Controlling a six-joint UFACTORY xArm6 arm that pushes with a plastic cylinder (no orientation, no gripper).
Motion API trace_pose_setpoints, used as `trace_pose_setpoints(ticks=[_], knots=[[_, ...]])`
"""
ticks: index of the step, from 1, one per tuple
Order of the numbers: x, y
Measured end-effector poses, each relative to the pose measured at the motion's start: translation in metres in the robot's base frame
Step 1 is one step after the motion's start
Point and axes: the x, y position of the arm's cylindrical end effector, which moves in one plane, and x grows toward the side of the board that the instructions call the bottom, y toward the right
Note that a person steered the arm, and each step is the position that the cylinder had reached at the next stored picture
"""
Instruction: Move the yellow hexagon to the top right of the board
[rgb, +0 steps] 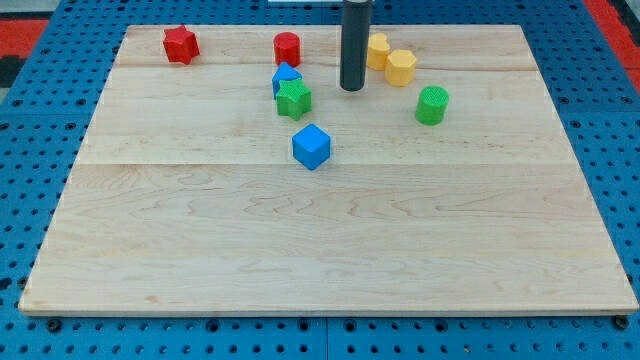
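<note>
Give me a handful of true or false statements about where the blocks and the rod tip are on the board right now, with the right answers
1. My tip sits to the view's left of the yellow hexagon. True.
2. The yellow hexagon already lies in the board's top right corner. False: it is near the top edge but only a little right of centre.
3. The green star touches the blue block behind it. True, as far as the view shows.
4. The blue cube is the block nearest the view's top. False: it is the lowest block in the view.
5. The red star is the leftmost block. True.
6. The green cylinder lies left of the red cylinder. False: it lies to its right.
</note>
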Motion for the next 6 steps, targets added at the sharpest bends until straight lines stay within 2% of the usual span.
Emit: trace_pose_setpoints(ticks=[1, 3, 6], knots=[[-0.013, 0.023], [-0.027, 0.121], [-0.04, 0.131]])
